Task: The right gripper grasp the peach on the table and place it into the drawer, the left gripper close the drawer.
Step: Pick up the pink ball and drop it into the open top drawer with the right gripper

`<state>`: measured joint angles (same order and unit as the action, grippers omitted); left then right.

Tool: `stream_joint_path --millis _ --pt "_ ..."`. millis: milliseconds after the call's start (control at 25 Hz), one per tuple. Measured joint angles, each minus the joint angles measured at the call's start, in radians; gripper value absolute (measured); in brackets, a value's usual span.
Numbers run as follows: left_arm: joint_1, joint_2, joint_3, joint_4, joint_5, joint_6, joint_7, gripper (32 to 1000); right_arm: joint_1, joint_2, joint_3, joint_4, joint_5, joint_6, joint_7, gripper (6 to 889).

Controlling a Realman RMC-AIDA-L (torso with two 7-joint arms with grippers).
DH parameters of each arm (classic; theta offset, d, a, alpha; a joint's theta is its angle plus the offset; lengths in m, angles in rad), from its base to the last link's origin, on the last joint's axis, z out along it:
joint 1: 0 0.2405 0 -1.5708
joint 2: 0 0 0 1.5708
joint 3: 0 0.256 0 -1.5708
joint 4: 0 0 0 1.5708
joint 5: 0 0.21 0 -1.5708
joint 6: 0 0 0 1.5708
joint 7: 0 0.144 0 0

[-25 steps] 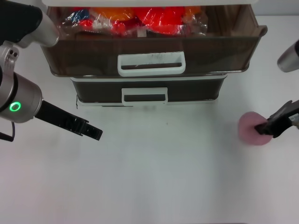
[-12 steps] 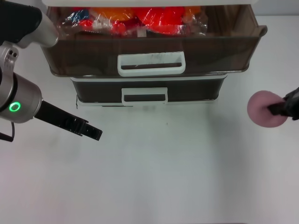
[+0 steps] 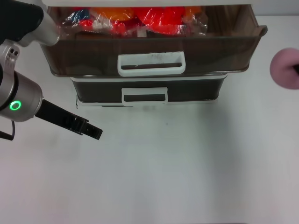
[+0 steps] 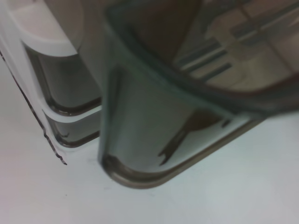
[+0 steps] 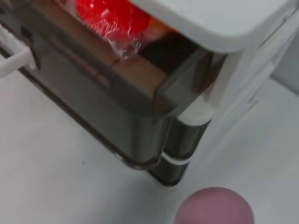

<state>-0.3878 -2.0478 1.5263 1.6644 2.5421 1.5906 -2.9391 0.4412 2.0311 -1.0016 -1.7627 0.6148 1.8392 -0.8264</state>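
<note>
The peach (image 3: 285,68) hangs at about 3 o'clock in the head view, cut by the frame's edge, level with the front wall of the open drawer (image 3: 154,49) and just to the right of its corner. It is off the table (image 3: 177,168). Of the right gripper (image 3: 296,69) only a dark sliver shows against the fruit's outer side; it appears clamped on the peach, though its fingers are out of sight. In the right wrist view the peach (image 5: 214,206) sits close under the camera, with the drawer's corner (image 5: 140,116) beyond it.

The drawer stands pulled out at 12 o'clock, its white loop handle (image 3: 151,63) facing forward, red and orange packets (image 3: 140,18) lying in its back part. A shallower brown drawer (image 3: 147,91) sits shut beneath it.

The left gripper (image 3: 93,131) hovers at 9 o'clock over the table, its slim black claw reaching down and toward the centre from the silver arm (image 3: 18,100) with the green ring lit. Its fingers are wide apart. It is near the shallower drawer's left corner, touching nothing.
</note>
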Motion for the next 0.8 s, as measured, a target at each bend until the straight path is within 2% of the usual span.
stream_joint_path --millis 160,240,560,640,800 --pt "0.000 0.0000 0.000 0.000 0.000 0.001 0.000 813 0.009 -0.030 -0.002 -0.036 0.049 0.003 0.034 36" --pt "0.000 0.0000 0.000 0.000 0.001 0.001 0.000 813 0.010 -0.059 -0.001 -0.049 0.112 0.004 0.060 36" --pt "-0.001 0.0000 0.000 0.000 -0.003 -0.002 0.003 813 0.016 -0.213 0.032 -0.071 0.412 0.005 0.166 36" --pt "-0.002 0.0000 0.000 0.000 -0.003 -0.003 0.003 813 0.024 -0.237 0.055 -0.088 0.465 0.005 0.181 36" --pt "-0.002 0.0000 0.000 0.000 -0.004 -0.003 0.004 813 0.048 -0.252 0.114 -0.103 0.557 0.005 0.184 36"
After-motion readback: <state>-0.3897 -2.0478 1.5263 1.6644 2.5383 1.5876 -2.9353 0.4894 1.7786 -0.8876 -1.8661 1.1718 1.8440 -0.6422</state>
